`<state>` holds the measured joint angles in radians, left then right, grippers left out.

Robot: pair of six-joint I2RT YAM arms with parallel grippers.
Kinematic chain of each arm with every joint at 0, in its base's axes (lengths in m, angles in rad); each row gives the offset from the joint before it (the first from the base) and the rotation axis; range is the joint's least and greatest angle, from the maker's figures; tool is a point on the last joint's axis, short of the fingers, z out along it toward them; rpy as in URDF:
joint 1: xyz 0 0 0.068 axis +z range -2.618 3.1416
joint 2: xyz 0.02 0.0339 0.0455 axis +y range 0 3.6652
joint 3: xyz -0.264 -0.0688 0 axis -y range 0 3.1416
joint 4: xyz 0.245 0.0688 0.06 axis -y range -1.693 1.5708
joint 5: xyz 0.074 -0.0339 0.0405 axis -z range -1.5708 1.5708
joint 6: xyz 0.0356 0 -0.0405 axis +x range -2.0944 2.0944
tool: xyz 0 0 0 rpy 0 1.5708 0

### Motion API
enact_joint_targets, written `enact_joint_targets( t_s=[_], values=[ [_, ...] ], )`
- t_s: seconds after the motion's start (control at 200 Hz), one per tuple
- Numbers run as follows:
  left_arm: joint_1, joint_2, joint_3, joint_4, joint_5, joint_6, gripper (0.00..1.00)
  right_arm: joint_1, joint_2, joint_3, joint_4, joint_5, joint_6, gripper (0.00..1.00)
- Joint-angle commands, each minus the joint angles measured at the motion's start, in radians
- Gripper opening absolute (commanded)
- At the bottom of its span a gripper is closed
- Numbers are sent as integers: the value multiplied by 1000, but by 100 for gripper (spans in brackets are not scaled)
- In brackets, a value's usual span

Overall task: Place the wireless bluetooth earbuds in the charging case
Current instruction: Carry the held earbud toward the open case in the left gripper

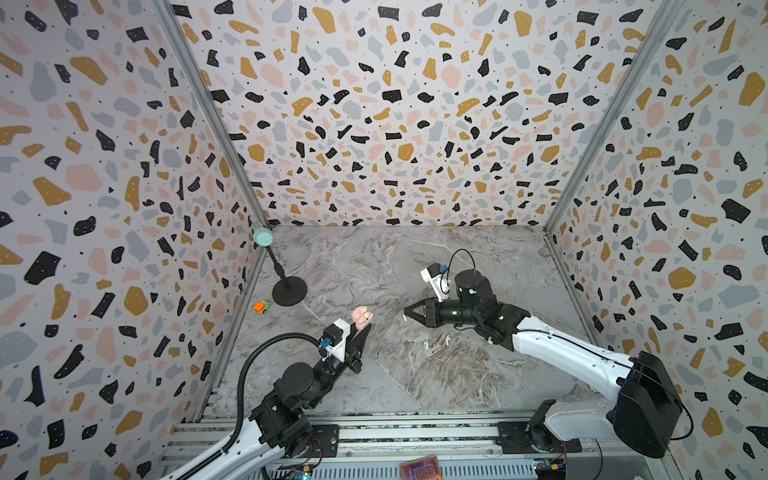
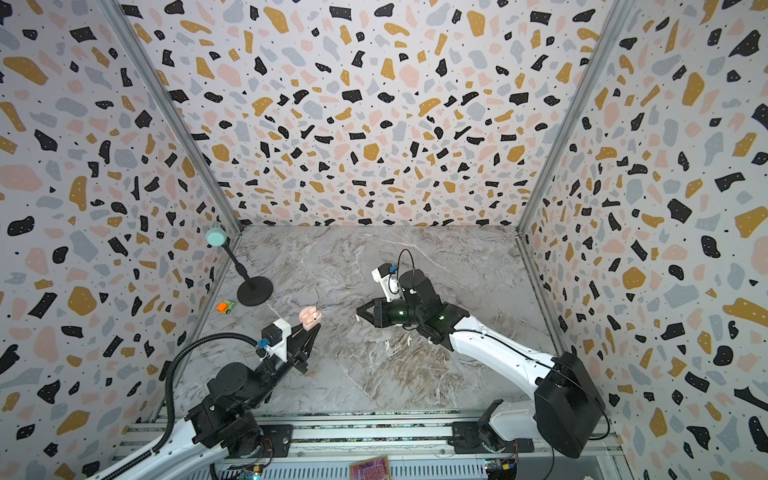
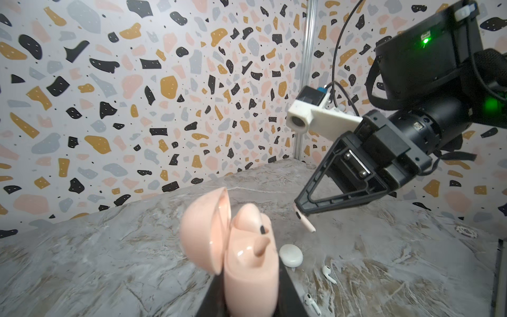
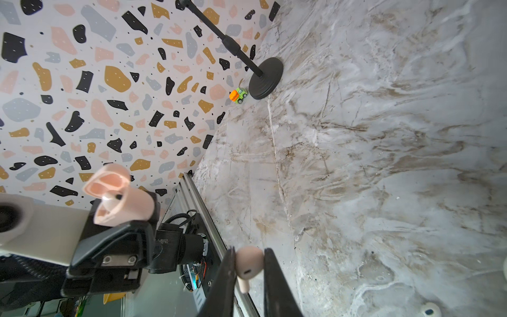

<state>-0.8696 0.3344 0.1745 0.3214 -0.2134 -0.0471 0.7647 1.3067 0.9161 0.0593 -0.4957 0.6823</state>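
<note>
From my station I see the left end effector [image 1: 360, 330] clamped on the lower body of the pink charging case [image 3: 247, 263], holding it up off the tabletop [image 1: 415, 386] with the lid swung open to one side. One pink earbud [image 3: 248, 219] sits in a well of the case; the well beside it looks empty.

The right end effector [image 1: 407, 312] is closed on a second pink earbud [image 4: 248, 264], gripping its rounded head between the two fingers, with the stem sticking out past the tips. In both top views it hangs to the right of the case, near it but clearly apart, and above the tabletop.

Two white earbuds [image 3: 327, 273] [image 3: 311, 302] lie loose on the marble, near each other, with a closed white case [image 3: 290, 255] just beyond them in the left wrist view.

Off by the left wall stand a black microphone stand [image 1: 289, 291] and, just beside its base, an orange and green toy truck [image 1: 262, 306].
</note>
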Motion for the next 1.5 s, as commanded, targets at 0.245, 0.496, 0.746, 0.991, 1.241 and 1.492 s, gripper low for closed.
enact_joint_targets(
  t_s=[0.245,0.496,0.746,0.991,1.241,1.492],
  values=[
    [5,26,23,65,87,-43,0,-4,-94,35,-13,32,-26,19],
    [6,32,20,62,106,-59,0,-2,-116,44,7,21,-24,19],
    [4,59,23,70,142,-69,0,5,-134,55,45,8,-20,19],
    [4,67,23,74,156,-81,0,34,-133,70,80,6,-15,20],
    [3,69,25,77,170,-86,0,76,-118,80,133,14,-9,20],
    [3,62,23,85,196,-95,0,115,-95,78,191,15,-3,20]
  ],
)
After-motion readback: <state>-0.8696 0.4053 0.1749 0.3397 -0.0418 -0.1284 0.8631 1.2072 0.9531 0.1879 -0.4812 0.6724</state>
